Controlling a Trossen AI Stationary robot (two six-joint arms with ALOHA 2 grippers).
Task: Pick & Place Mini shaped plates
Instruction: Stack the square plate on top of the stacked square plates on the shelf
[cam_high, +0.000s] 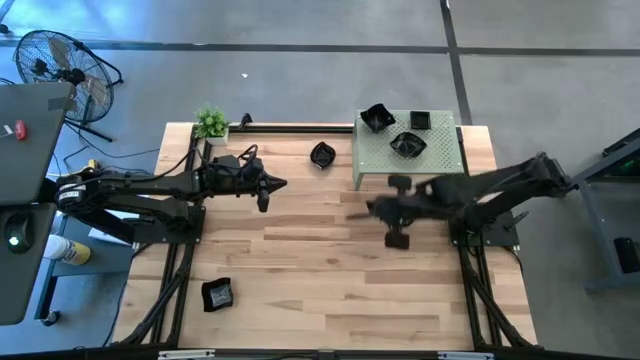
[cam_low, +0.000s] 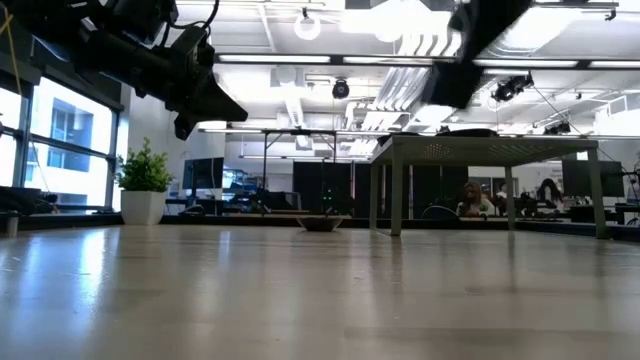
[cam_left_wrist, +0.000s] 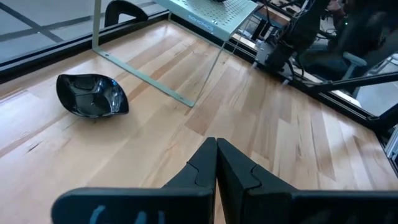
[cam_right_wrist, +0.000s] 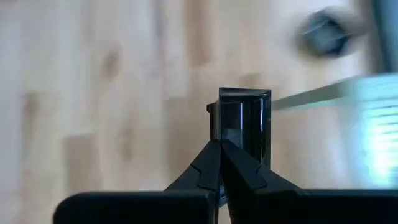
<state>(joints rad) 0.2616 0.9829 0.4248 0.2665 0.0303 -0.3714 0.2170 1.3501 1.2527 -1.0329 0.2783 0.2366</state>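
Observation:
Several glossy black mini shaped plates are in view. One (cam_high: 322, 155) rests on the table near the far edge, and shows again (cam_left_wrist: 92, 94) in the left wrist view. Another (cam_high: 217, 293) lies at the near left. Three plates (cam_high: 408, 145) sit on top of the pale green perforated stand (cam_high: 440, 160). My right gripper (cam_high: 368, 209) hangs above the table's middle, in front of the stand, shut on a square black plate (cam_right_wrist: 244, 121). My left gripper (cam_high: 283, 184) hovers shut and empty at the left, pointing toward the far plate. My right gripper pinches the square plate by one edge (cam_right_wrist: 227, 135) between its two fingers (cam_right_wrist: 205, 165). They come slanting down from above. The plate stands on edge beyond the fingertips, lifted clear of the table.
A small potted plant (cam_high: 211, 123) stands at the table's far left corner. The stand's legs (cam_low: 396, 190) reach the table at the far right. Bare wood lies across the middle and near side. A fan (cam_high: 55, 65) stands on the floor beyond the table's left side.

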